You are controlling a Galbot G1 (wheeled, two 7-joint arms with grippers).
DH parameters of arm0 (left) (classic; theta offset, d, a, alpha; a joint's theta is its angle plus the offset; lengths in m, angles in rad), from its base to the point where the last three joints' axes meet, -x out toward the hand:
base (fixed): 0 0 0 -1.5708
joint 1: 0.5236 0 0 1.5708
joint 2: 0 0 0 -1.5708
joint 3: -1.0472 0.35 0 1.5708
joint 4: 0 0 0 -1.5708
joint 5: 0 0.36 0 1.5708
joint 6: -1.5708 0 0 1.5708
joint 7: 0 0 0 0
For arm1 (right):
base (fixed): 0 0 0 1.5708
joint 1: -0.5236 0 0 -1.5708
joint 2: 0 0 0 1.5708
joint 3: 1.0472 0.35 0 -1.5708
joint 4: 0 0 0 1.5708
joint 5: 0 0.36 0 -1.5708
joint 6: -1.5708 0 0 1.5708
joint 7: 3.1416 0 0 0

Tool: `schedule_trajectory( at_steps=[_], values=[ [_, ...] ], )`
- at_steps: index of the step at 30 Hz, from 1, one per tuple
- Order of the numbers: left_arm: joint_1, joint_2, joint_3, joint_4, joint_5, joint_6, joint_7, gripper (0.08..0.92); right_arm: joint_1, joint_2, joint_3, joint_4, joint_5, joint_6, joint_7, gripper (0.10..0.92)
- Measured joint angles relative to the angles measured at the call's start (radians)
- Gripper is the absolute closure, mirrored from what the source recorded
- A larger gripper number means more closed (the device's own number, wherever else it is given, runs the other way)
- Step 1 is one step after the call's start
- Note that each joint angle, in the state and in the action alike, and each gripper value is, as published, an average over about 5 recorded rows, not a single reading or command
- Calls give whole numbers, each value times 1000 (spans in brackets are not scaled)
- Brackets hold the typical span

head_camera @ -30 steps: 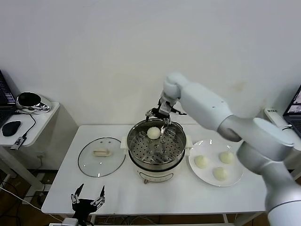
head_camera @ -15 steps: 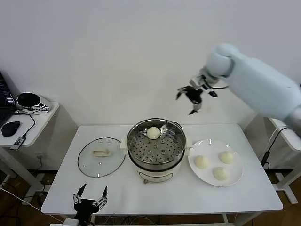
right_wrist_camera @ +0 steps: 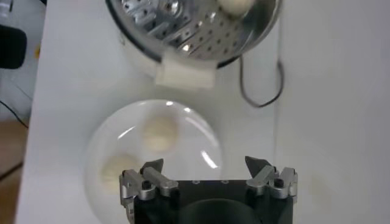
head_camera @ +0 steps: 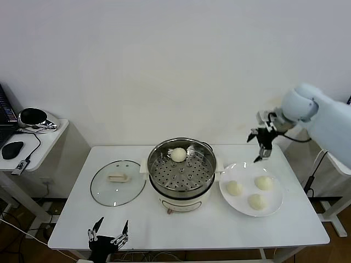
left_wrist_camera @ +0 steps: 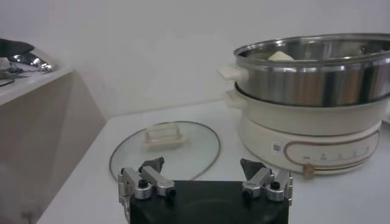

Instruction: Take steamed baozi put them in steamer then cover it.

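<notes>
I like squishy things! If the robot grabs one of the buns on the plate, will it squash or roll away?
Probably squashes a bit: each baozi looks soft, smooth dough. Its round shape may let it roll on the flat plate, so the open right gripper should likely close gently.

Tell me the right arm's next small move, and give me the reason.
Probably lower the right gripper onto the nearest baozi on the white plate. It hangs open and empty above the plate's far edge. Three buns lie on the plate, only one bun sits in the steamer, and the cover lies on the table.
</notes>
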Motion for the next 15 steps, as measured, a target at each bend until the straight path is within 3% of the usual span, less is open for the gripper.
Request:
schedule_trajectory(
  at_steps=[15],
  values=[
    [1, -1, 5, 21, 18, 0, 3, 177, -229, 82, 91, -67, -84, -20, 92, 203]
  ],
)
